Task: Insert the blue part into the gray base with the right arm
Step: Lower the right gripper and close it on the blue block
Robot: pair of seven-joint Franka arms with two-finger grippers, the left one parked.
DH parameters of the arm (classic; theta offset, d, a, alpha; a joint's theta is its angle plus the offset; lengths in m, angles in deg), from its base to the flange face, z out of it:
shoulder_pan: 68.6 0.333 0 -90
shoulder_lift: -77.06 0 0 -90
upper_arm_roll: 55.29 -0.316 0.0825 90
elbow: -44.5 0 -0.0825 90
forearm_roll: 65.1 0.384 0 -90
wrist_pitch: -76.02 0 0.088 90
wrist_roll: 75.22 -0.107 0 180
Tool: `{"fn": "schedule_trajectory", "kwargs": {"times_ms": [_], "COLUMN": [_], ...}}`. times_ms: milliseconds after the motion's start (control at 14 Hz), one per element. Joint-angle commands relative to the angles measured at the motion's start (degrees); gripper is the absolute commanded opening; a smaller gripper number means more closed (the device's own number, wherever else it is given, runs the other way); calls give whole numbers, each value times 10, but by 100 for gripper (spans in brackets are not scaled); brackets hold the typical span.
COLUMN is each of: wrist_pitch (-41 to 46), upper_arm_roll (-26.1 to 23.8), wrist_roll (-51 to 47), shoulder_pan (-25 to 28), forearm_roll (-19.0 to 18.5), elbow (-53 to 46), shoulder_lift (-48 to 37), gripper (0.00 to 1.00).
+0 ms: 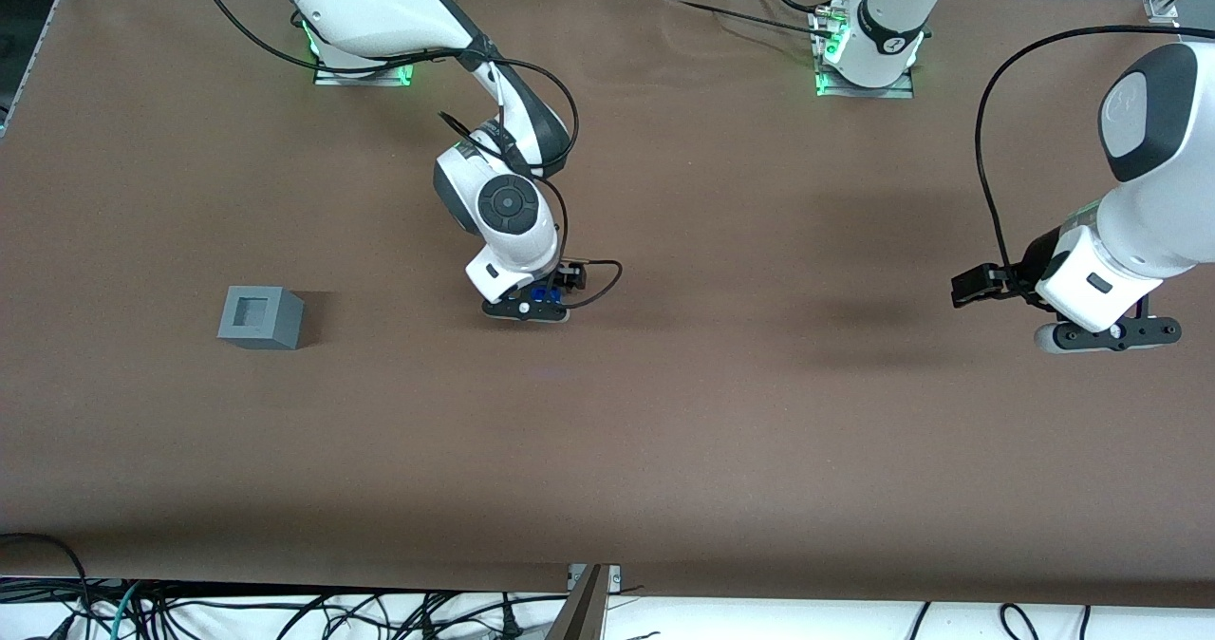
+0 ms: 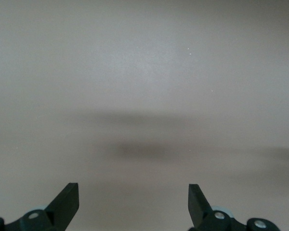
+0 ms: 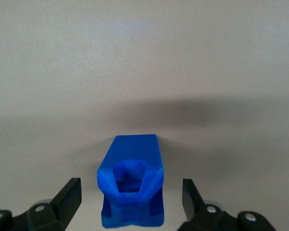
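The right arm's black pincer [image 3: 131,197] is spread wide around one small bright-blue plastic block [image 3: 131,185], with gaps on both sides. One light-gray plastic cube [image 1: 259,317] sits at nine o'clock, on the brown tabletop [image 1: 664,431].

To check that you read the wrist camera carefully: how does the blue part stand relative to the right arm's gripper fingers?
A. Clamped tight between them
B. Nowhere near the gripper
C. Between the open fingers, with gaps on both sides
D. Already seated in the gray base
C: in the right wrist view the blue part sits between the gripper's spread fingers, a gap on each side; the gray base stands apart toward the working arm's end.
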Motion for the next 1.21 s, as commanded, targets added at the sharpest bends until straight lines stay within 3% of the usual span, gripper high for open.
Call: {"fn": "schedule_trajectory", "kwargs": {"times_ms": [0, 571, 1143], "wrist_pitch": [-4, -4, -9], "upper_arm_roll": [-2, -2, -1], "wrist_roll": [-15, -14, -14], "shoulder_pan": [1, 0, 0], "forearm_roll": [-12, -12, -12], "elbow": [-12, -12, -12], "shoulder_lift": [9, 11, 14], "gripper": [87, 72, 64]}}
